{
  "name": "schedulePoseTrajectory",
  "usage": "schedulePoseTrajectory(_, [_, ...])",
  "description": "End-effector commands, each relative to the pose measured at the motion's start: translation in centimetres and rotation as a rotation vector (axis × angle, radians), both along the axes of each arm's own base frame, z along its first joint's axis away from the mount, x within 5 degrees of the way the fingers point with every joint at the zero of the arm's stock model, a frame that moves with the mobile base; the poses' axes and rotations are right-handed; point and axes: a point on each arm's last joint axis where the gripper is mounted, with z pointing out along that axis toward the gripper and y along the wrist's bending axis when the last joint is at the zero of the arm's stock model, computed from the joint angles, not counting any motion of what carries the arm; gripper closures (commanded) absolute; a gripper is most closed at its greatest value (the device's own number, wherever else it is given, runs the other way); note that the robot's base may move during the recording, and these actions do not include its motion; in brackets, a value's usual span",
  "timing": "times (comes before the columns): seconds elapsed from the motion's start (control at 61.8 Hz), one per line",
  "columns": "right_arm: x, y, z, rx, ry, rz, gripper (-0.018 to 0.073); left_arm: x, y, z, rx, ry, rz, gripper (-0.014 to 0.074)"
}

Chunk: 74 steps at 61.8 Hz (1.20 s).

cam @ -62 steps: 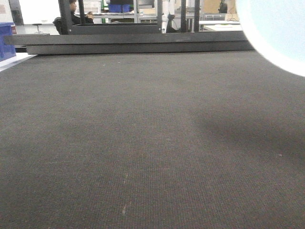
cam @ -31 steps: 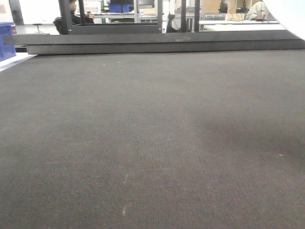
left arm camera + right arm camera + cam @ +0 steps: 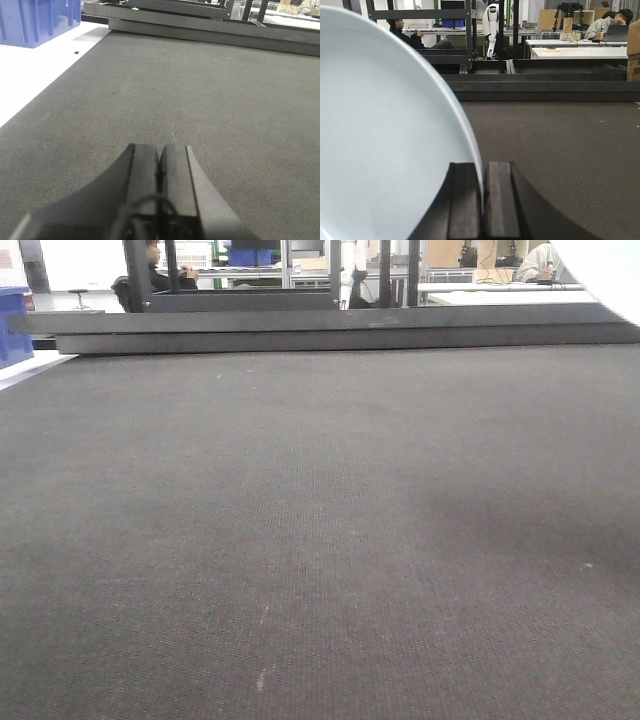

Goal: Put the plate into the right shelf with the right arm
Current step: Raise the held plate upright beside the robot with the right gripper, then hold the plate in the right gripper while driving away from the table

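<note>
1. One grip to protect: keep the plate (image 3: 385,125) pinched by its rim between the jaws of the right gripper (image 3: 481,200), which are closed narrow on the thin edge. Carried on edge and off the table (image 3: 560,165), with its white face filling the left of the right wrist view.
2. Hold the squeeze steady and avoid quick wrist turns. Glossy and held by only a sliver of rim, so likely to swing or slip.
3. Swing toward the right shelf slowly. Not visible in any current view, so no judging clearance yet. Find its front rail before lowering.
4. Level the plate before going in, set it down flat, and only then open up.
5. Mind the dark frames (image 3: 300,335) stacked along the far edge of the table while turning.
6. Leave the left gripper (image 3: 159,165) low over the table, jaws pressed together on nothing, with the blue bin (image 3: 35,20) well off to its left.
7. Against the front view a second ago: far less plate showing. Then a broad white arc across the upper right corner, now only a sliver there, the same as half a second ago. Probably carried up and to the right. Table unchanged.
</note>
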Motion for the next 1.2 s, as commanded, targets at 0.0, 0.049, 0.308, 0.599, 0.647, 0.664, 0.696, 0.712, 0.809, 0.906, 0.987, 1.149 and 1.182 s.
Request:
schedulePoseTrajectory(0.0, [-0.15, -0.10, 1.73, 0.006, -0.113, -0.011, 0.0503, -0.08, 0.10, 0.52, -0.018, -0.089, 0.009, 0.0724])
schedulePoseTrajectory(0.049, [-0.15, -0.10, 1.73, 0.006, -0.113, -0.011, 0.0503, -0.08, 0.10, 0.52, -0.018, -0.089, 0.009, 0.0724])
schedulePoseTrajectory(0.308, [-0.15, -0.10, 1.73, 0.006, -0.113, -0.011, 0.0503, -0.08, 0.10, 0.52, -0.018, -0.089, 0.009, 0.0724])
schedulePoseTrajectory(0.599, [-0.15, -0.10, 1.73, 0.006, -0.113, -0.011, 0.0503, -0.08, 0.10, 0.52, -0.018, -0.089, 0.009, 0.0724])
schedulePoseTrajectory(0.647, [-0.15, -0.10, 1.73, 0.006, -0.113, -0.011, 0.0503, -0.08, 0.10, 0.52, -0.018, -0.089, 0.009, 0.0724])
schedulePoseTrajectory(0.664, [-0.15, -0.10, 1.73, 0.006, -0.113, -0.011, 0.0503, -0.08, 0.10, 0.52, -0.018, -0.089, 0.009, 0.0724])
schedulePoseTrajectory(0.696, [-0.15, -0.10, 1.73, 0.006, -0.113, -0.011, 0.0503, -0.08, 0.10, 0.52, -0.018, -0.089, 0.009, 0.0724])
schedulePoseTrajectory(0.712, [-0.15, -0.10, 1.73, 0.006, -0.113, -0.011, 0.0503, -0.08, 0.10, 0.52, -0.018, -0.089, 0.009, 0.0724])
schedulePoseTrajectory(0.809, [-0.15, -0.10, 1.73, 0.006, -0.113, -0.011, 0.0503, -0.08, 0.10, 0.52, -0.018, -0.089, 0.009, 0.0724])
schedulePoseTrajectory(0.906, [-0.15, -0.10, 1.73, 0.006, -0.113, -0.011, 0.0503, -0.08, 0.10, 0.52, -0.018, -0.089, 0.009, 0.0724])
schedulePoseTrajectory(0.987, [-0.15, -0.10, 1.73, 0.006, -0.113, -0.011, 0.0503, -0.08, 0.10, 0.52, -0.018, -0.089, 0.009, 0.0724])
schedulePoseTrajectory(1.149, [-0.15, -0.10, 1.73, 0.006, -0.113, -0.011, 0.0503, -0.08, 0.10, 0.52, -0.018, -0.089, 0.009, 0.0724])
schedulePoseTrajectory(1.182, [-0.15, -0.10, 1.73, 0.006, -0.113, -0.011, 0.0503, -0.08, 0.10, 0.52, -0.018, -0.089, 0.009, 0.0724])
